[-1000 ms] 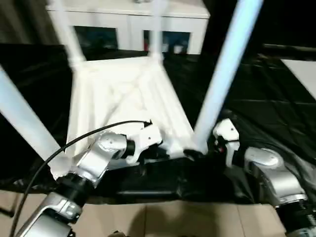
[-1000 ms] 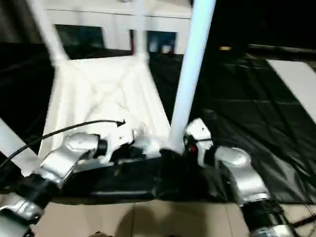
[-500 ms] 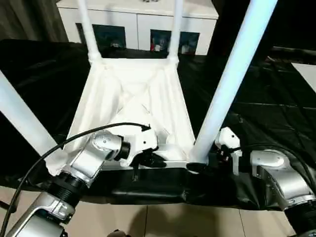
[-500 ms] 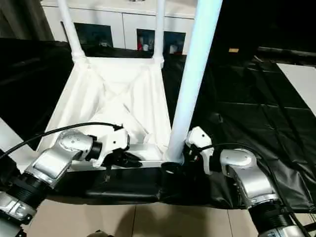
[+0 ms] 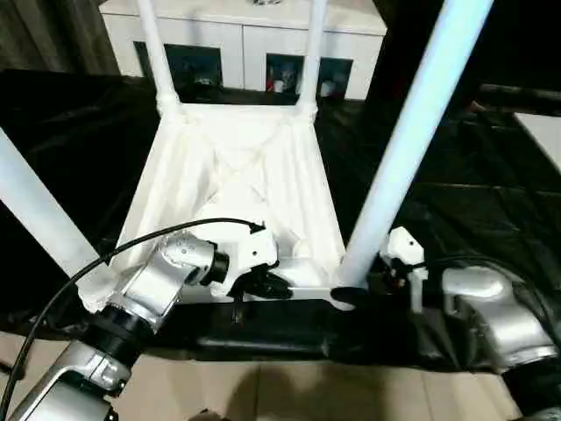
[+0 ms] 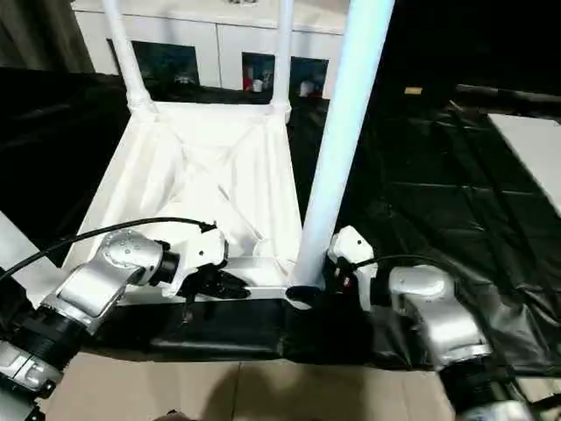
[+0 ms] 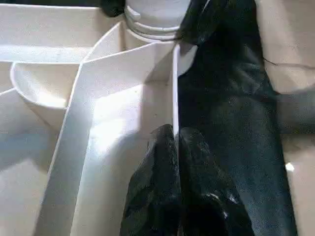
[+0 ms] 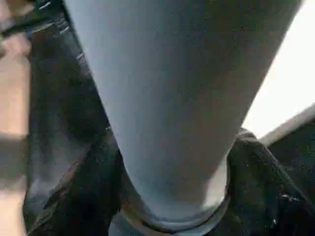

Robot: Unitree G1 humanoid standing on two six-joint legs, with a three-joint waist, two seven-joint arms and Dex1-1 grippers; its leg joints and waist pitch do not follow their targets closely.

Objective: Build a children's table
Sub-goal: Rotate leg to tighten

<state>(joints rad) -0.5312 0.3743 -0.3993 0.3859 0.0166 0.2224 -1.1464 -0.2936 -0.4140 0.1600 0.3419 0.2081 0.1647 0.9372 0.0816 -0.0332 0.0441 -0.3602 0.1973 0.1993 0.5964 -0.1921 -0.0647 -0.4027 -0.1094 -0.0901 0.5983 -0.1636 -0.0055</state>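
Observation:
The white tabletop [image 5: 237,167] lies upside down on the black sheet, ribbed underside up. Four white legs stand in its corner sockets: two far ones [image 5: 153,53] [image 5: 311,53], a near left one [image 5: 35,210] and a near right one [image 5: 403,149]. My left gripper [image 5: 267,285] is at the near rim, and in the left wrist view its fingers [image 7: 157,162] are shut on that thin rim wall [image 7: 174,98]. My right gripper [image 5: 351,294] is at the base of the near right leg [image 8: 167,98], with a black finger [image 8: 93,196] pressed against each side of it.
A white cabinet with dark glass doors [image 5: 245,39] stands behind the table. The black sheet [image 5: 473,175] spreads wide to the right, with a pale board [image 5: 543,132] at the far right. Tan floor [image 5: 263,395] shows beyond the sheet's near edge. A black cable [image 5: 131,250] loops over my left forearm.
The head camera has tilted and settled, so the whole picture shifted. Both grippers keep the same holds, on the rim and on the near right leg.

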